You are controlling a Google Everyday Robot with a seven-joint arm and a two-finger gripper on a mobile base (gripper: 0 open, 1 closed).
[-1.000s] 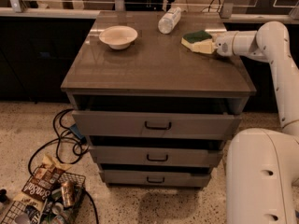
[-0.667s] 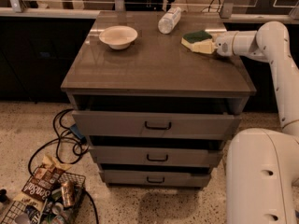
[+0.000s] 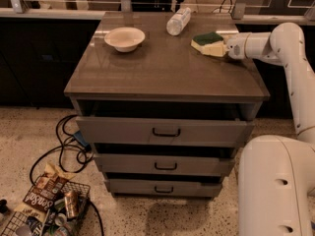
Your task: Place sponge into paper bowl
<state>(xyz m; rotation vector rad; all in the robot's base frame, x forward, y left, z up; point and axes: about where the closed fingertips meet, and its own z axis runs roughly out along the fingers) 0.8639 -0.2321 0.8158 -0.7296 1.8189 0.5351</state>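
Observation:
The sponge (image 3: 207, 43), pale yellow with a dark green top, is at the right rear of the brown cabinet top (image 3: 167, 68). My gripper (image 3: 222, 48) reaches in from the right and is shut on the sponge's right end. The off-white paper bowl (image 3: 124, 38) sits empty at the left rear of the top, well to the left of the sponge.
A clear plastic bottle (image 3: 178, 20) lies on its side at the back, between bowl and sponge. The cabinet has three drawers (image 3: 165, 131) below. On the floor at the left lie cables (image 3: 69, 146) and a wire basket with snack bags and cans (image 3: 44, 205).
The gripper and the sponge have hardly moved; nothing else has changed.

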